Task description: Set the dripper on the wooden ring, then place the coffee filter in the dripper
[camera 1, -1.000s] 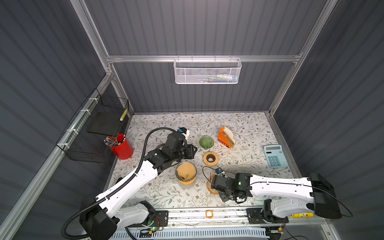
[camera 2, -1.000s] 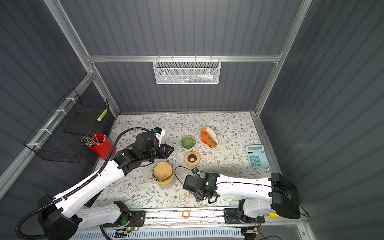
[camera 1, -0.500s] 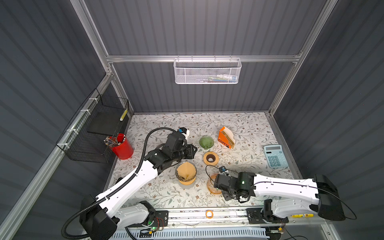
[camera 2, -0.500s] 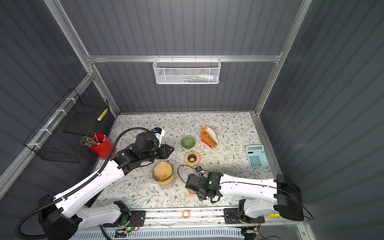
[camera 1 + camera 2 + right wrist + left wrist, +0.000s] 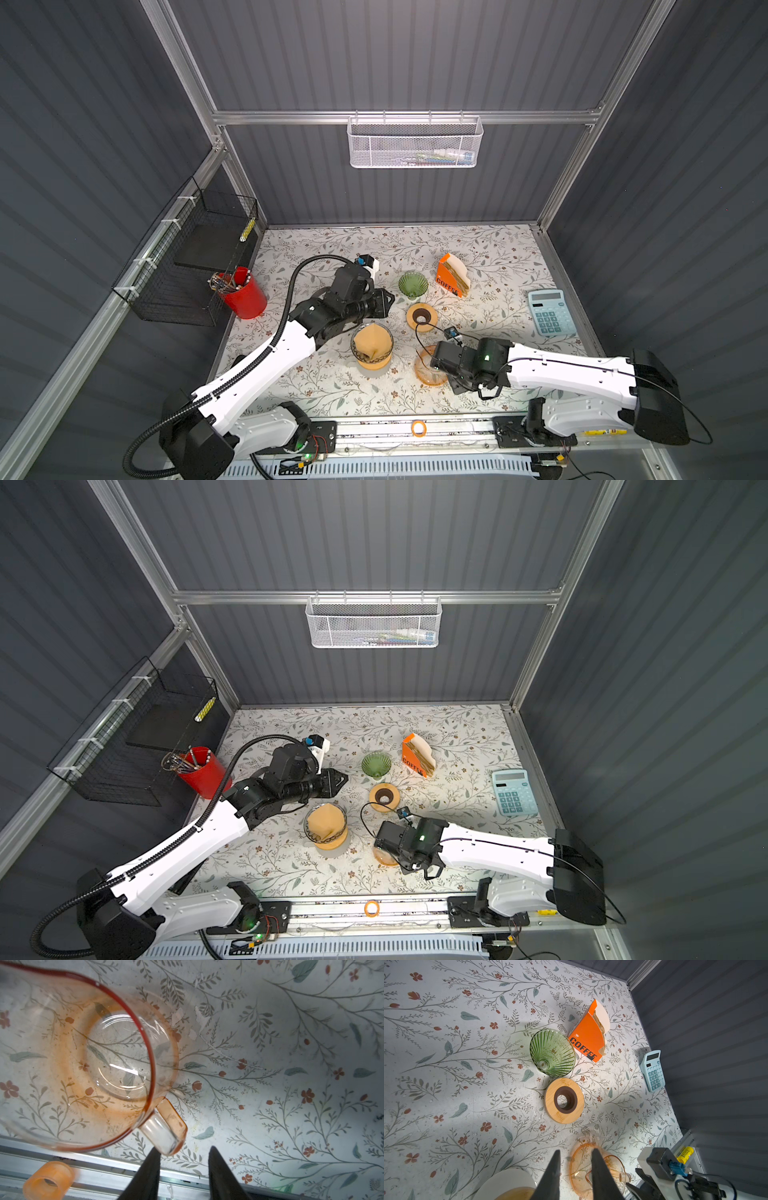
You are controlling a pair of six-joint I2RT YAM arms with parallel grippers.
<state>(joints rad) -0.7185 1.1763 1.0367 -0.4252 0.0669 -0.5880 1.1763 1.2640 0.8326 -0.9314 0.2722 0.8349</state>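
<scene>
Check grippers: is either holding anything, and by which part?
Nothing held. Left gripper open, empty; right gripper open, beside the handle of the orange jug.

— What do we see around the left claw (image 5: 390, 297)?
— Ribbed dark grey walls (image 5: 395, 62) in an aluminium frame (image 5: 291, 117). A white mesh basket (image 5: 415, 143) hangs high beyond the claw.
— And beneath it?
— We see a brightly lit floral tabletop (image 5: 478, 249). Well to the left of the claw, a black wire basket (image 5: 183, 282) hangs on the side wall.
</scene>
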